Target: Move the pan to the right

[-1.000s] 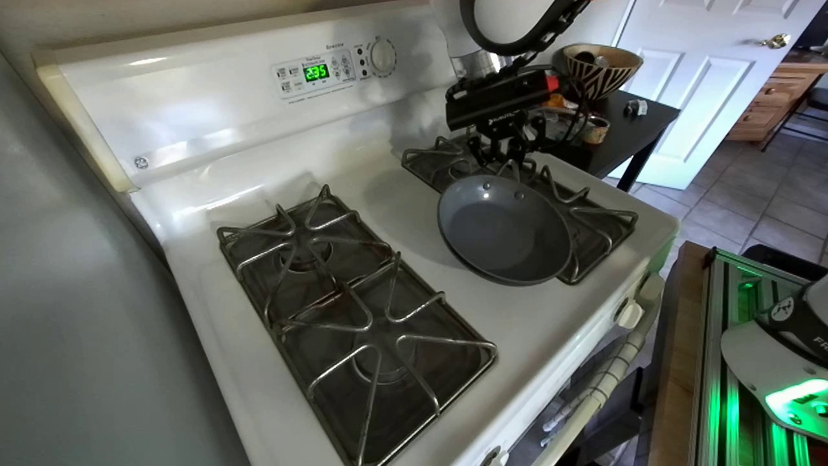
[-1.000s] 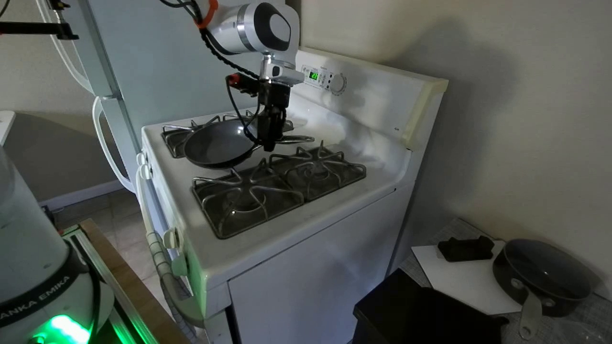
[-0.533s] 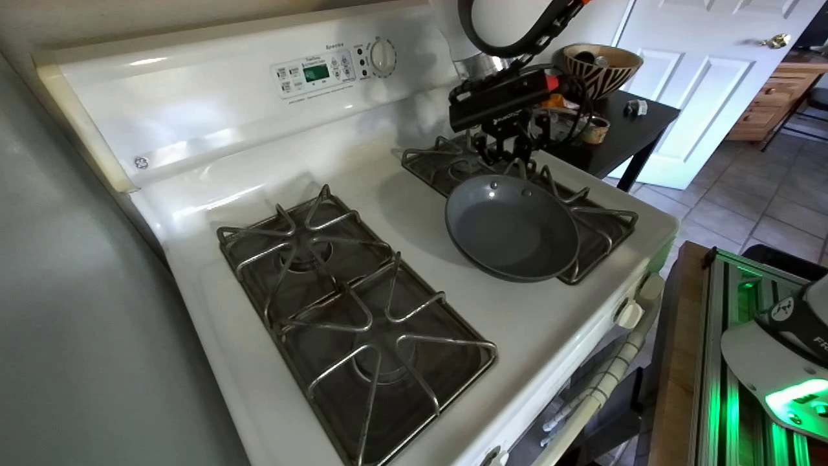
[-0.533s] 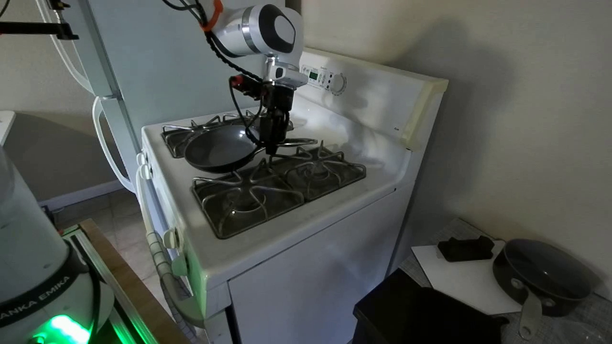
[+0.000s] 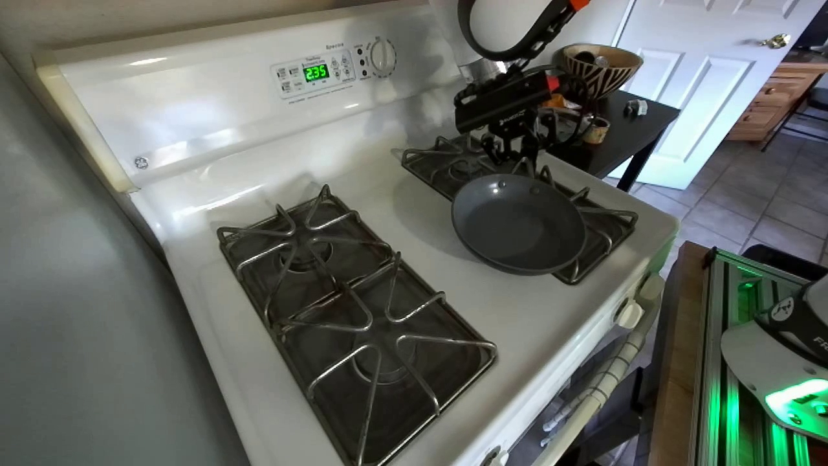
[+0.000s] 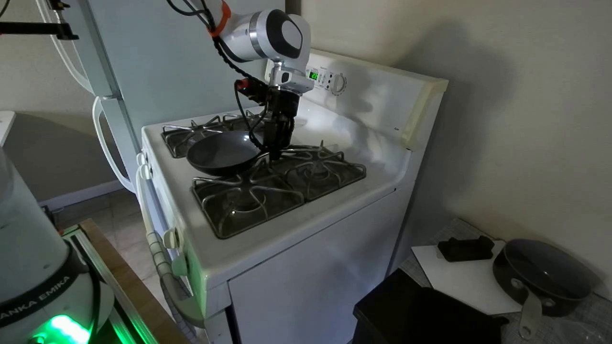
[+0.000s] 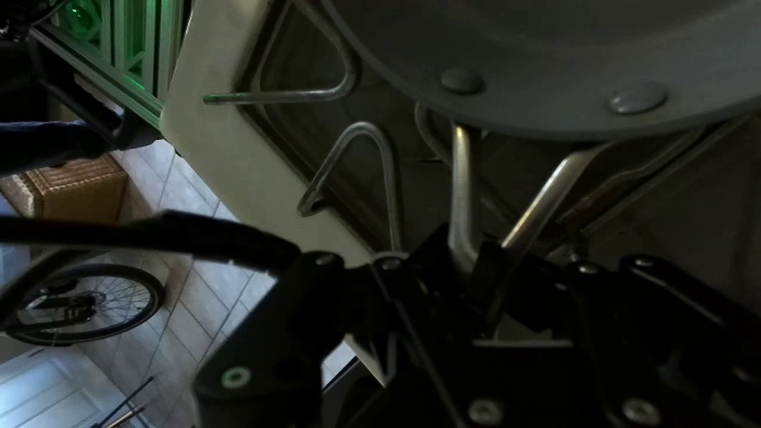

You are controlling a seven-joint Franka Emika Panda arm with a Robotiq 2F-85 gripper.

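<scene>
Stovetop point(image 5: 517, 314) has the pan point(image 5: 517, 226) partly over the grate point(image 5: 605, 211) right of frame centre, gripper point(image 7: 467, 251) clamped on its handle point(image 7: 463, 196), so likely halfway, more travel and release to go.

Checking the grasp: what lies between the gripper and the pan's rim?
Wrist view: two metal handle rods run from the gripper to the pan; parts of the burner grate show behind them.
</scene>
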